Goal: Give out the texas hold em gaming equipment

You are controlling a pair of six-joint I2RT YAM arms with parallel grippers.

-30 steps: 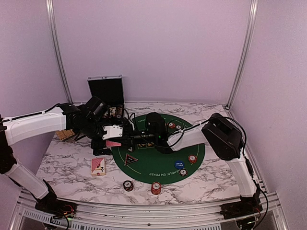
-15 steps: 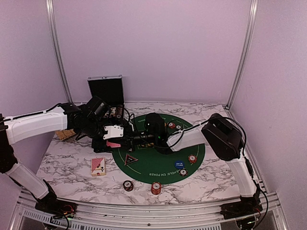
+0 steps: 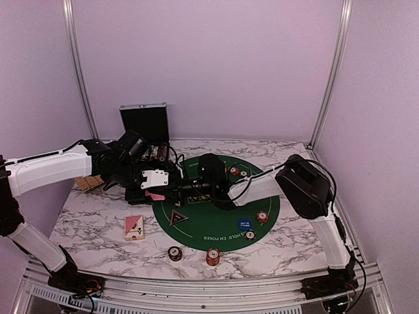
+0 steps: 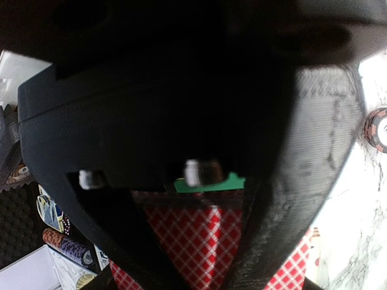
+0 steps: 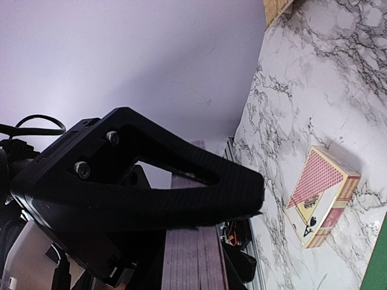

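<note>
1. Handover at the left edge of the green mat (image 3: 209,229) — the right gripper (image 3: 187,189) reaches leftward, closed on a deck of red-backed cards (image 5: 192,260). The right wrist view shows the deck edge-on under the finger, held out where the other arm can reach it.
2. Left gripper (image 3: 157,188) meets the deck head-on. Its jaws stand fairly wide apart with a red-checked card back (image 4: 202,241) between them. Whether the pads actually pinch a card cannot be told.
3. Judgement: the deck is probably being handed from the right gripper to the left.
4. Surroundings:
   - A card box (image 3: 134,227) lies on the marble table (image 3: 91,219) near the left arm.
   - A triangular black marker (image 3: 177,216), a blue button (image 3: 245,224) and several poker chips (image 3: 262,216) sit on the mat.
   - Two more chips (image 3: 213,256) rest off the mat at the near edge.
   - The open case (image 3: 145,123) stands behind.
5. Obstruction — the two wrists crowd each other, and the case lies just behind the left gripper. The card box may hinder a deal towards the near left.
</note>
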